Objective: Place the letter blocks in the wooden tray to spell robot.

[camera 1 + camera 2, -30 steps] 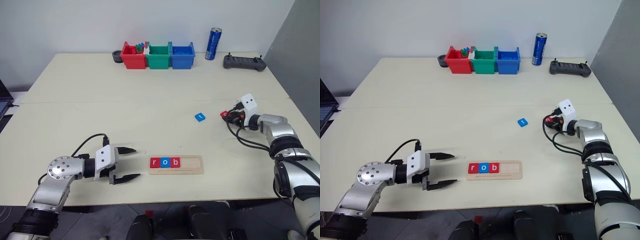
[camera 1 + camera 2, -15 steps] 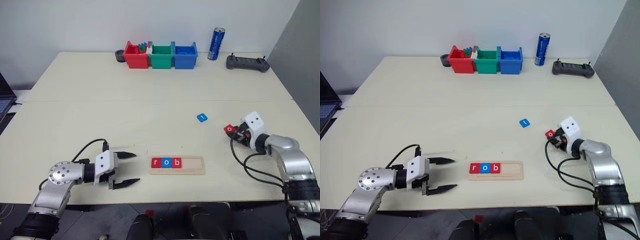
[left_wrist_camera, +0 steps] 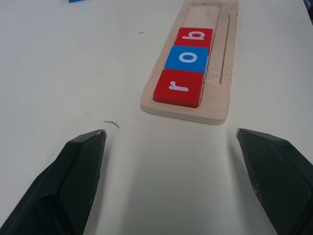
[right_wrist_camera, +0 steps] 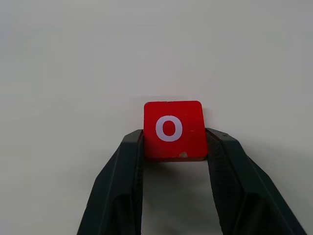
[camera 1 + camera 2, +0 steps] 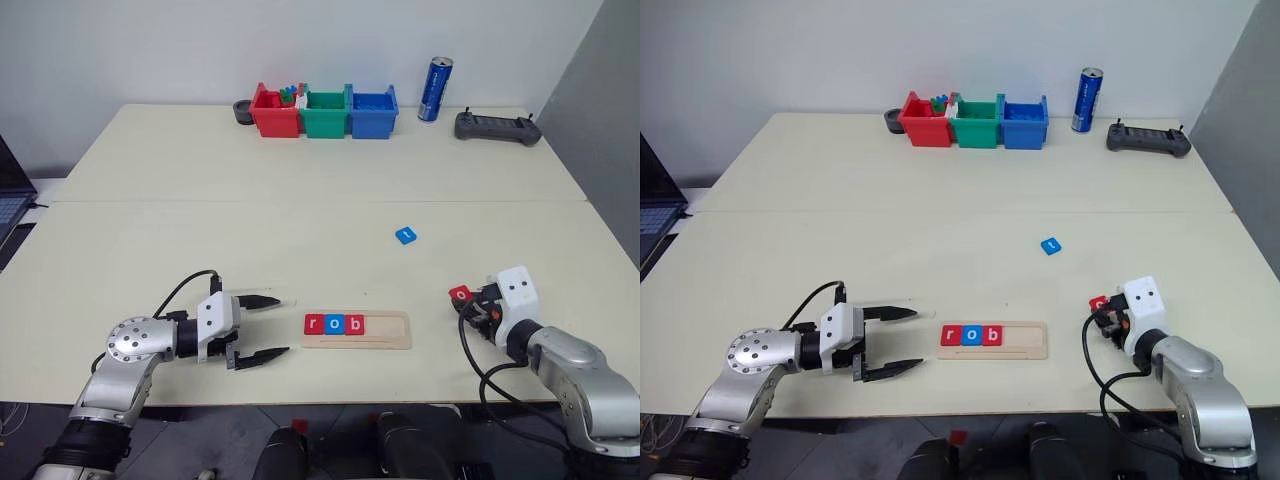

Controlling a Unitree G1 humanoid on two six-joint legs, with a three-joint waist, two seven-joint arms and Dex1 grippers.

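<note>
Change: the right end effector [image 4: 169, 152] has drawn back from the far right of the tabletop [image 5: 300, 210] toward the near edge, carrying the red "o" block [image 4: 173, 129] with it; the left end effector [image 5: 262, 326] has barely shifted.
Meaning for the task: the fourth letter is in hand and nearer its slot, and the next step is likely to set it down on the tabletop right of the tray.
Right end effector: clamped on the red "o" block, one finger on each side edge, near right of the wooden tray [image 5: 388, 330].
Left end effector: jaws spread wide and empty, low over the tabletop just left of the tray.
Tray contents: red "r" [image 3: 178, 87], blue "o" [image 3: 187, 58], red "b" [image 3: 194, 37] sit touching in a row at the tray's left end; the right part is bare.
Remaining block: a blue tile [image 5: 404, 236] lies flat farther out, right of centre; its letter is too small to read.
Materials and shapes: the blocks are flat glossy squares with rounded corners and white lowercase letters; the tray is pale, smooth wood with a thin lengthwise groove; the fingers are black, tapered, with a fine cross-hatched grip; the tabletop is matte cream.
</note>
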